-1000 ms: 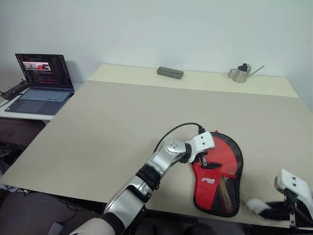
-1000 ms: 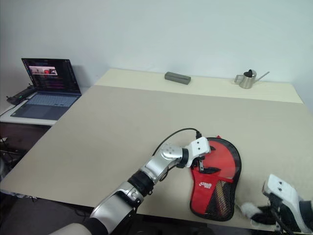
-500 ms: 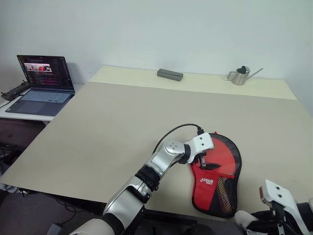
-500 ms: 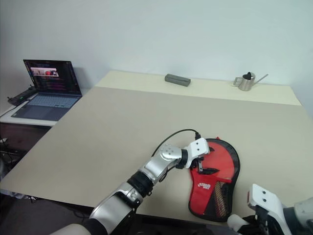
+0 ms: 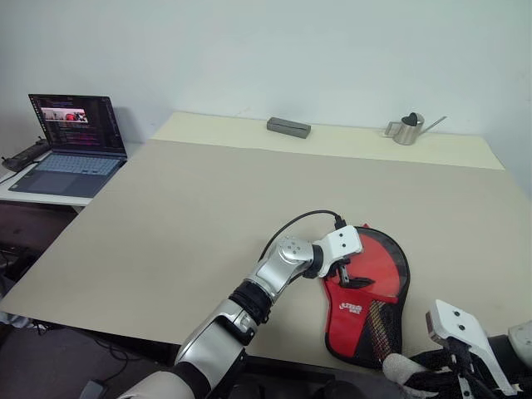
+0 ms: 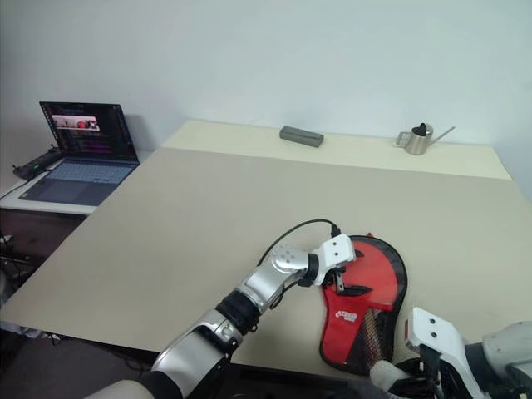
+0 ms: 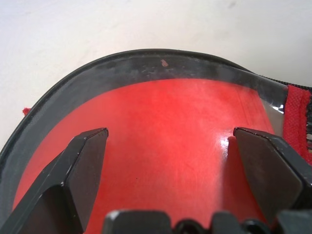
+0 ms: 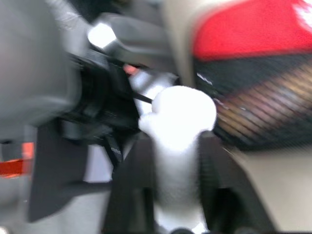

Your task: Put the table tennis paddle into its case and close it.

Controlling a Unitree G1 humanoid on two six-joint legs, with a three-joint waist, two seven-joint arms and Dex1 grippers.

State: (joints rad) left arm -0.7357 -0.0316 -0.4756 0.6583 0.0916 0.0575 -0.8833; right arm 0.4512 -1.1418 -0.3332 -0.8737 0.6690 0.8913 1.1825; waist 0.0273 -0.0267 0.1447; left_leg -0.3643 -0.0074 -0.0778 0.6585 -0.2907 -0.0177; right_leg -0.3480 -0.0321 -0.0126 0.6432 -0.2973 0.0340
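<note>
Left gripper (image 5: 349, 270), jaws wide open, pins the red paddle-shaped fabric case (image 5: 374, 291) on the table (image 5: 166, 216); right gripper (image 8: 170, 161) jaws pinch the white pom-pom (image 8: 178, 114): pull the zipper evenly along the edge

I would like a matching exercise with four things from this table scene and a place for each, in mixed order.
Things:
1. laptop
2. watering can
3. grey box
4. case

Places:
A. far edge, near the middle
B. near edge, under the left gripper
C. side desk on the left
D. far right corner

Pairs: 1-C, 2-D, 3-A, 4-B
</note>
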